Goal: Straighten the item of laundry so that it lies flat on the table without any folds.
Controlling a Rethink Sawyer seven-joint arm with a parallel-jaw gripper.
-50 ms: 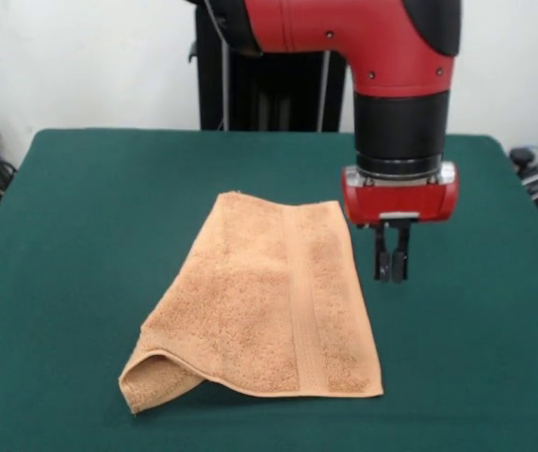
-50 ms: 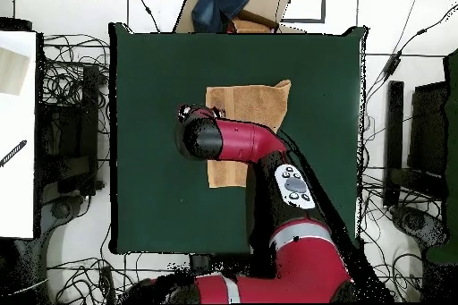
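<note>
- The towel (image 1: 273,297) lies about mid-surface, mostly spread. Its near left corner (image 1: 151,377) is curled under and stands up in a loop, so the cloth is not yet flat.
- A woven band (image 1: 306,301) runs from its far hem to its near hem, right of centre.
- The gripper (image 1: 391,266) hangs just right of the towel's right edge, near the far corner. The jaws are drawn together with nothing between them, and they look clear of the cloth.
- By my reading, the gripper hangs beside the cloth rather than over it because the right side already lies smooth; the fault is at the opposite, near left corner.
- The green surface (image 1: 71,235) lies bare all round the towel, widest to the left, so the curled corner has room to be pulled outward.
</note>
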